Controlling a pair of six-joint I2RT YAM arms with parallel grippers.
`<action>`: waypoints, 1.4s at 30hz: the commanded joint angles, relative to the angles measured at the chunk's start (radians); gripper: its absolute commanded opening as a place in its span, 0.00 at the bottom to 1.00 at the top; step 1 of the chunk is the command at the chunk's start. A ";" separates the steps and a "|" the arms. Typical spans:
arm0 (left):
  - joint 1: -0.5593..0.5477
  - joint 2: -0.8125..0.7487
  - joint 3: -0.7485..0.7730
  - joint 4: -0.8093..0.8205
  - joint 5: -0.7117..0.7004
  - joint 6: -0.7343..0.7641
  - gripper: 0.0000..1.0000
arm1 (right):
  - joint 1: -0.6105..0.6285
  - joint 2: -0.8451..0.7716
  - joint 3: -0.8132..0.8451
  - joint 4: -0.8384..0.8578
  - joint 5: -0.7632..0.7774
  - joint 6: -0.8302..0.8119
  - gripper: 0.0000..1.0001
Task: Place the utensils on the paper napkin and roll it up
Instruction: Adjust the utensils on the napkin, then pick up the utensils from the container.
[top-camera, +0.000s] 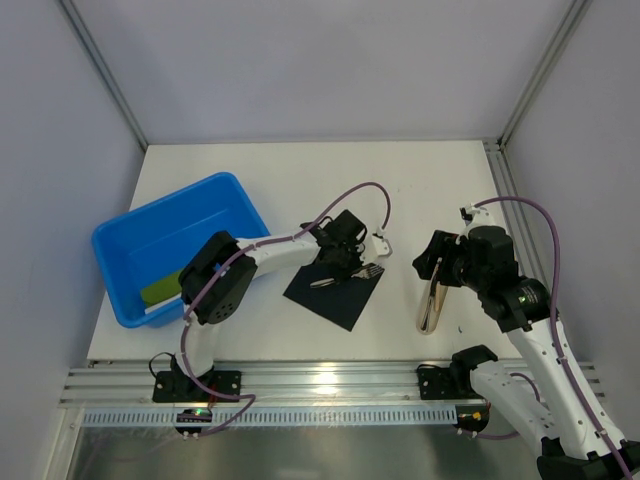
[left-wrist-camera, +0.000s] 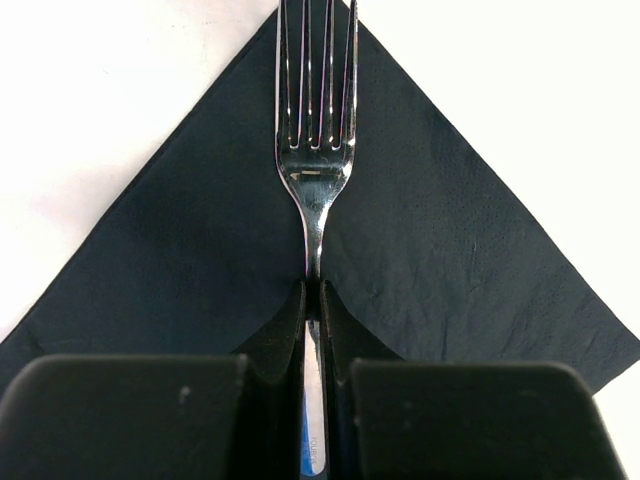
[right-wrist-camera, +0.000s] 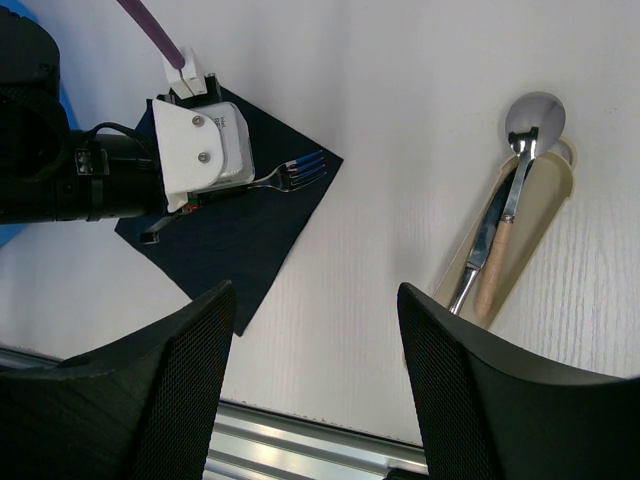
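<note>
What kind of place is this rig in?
Likely a lab robot test cell: plain grey panels on aluminium posts enclose a white table, with a slotted aluminium rail along its near edge.

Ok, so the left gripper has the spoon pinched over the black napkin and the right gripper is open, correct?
Not quite. The left gripper is pinching the fork, not the spoon; the left wrist view shows its tines plainly. The rest holds: it is over the black napkin, and the right gripper is open. The spoon is in the beige holder.
</note>
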 joint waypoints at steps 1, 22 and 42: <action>0.004 0.007 0.008 0.018 0.010 -0.018 0.04 | -0.006 0.004 0.010 0.026 -0.008 0.006 0.69; 0.003 -0.156 -0.014 0.052 -0.013 -0.110 0.65 | -0.007 0.072 0.037 -0.023 0.114 0.087 0.70; -0.042 -0.711 -0.210 0.065 -0.137 -0.757 0.66 | -0.124 0.516 -0.077 0.087 0.343 0.137 0.38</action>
